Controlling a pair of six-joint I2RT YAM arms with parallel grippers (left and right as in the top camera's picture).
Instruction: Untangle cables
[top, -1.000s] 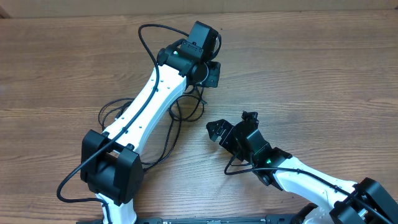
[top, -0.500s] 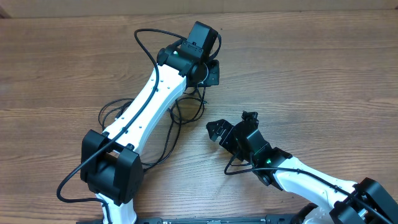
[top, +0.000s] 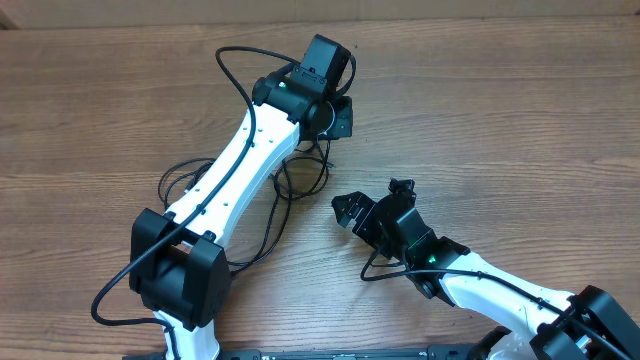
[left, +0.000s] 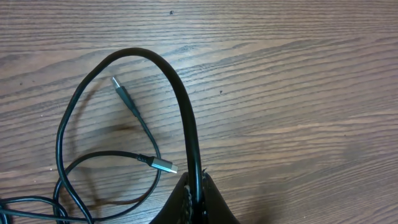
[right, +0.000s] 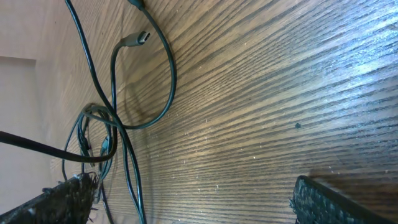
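Several thin black cables lie tangled on the wooden table beside and under my left arm. My left gripper is shut on one black cable, which loops away from the jaws. Two loose plug ends lie inside that loop: a slim one and a silver one. My right gripper is open and empty, just right of the tangle. In the right wrist view its fingers frame bare wood, with cable loops and a plug at the left.
The table is brown wood. A thicker black arm cable arcs beside my left arm. The same arm cable hangs by the left arm's base.
My left gripper has turned very slightly with the cable in it. The right arm has not moved.
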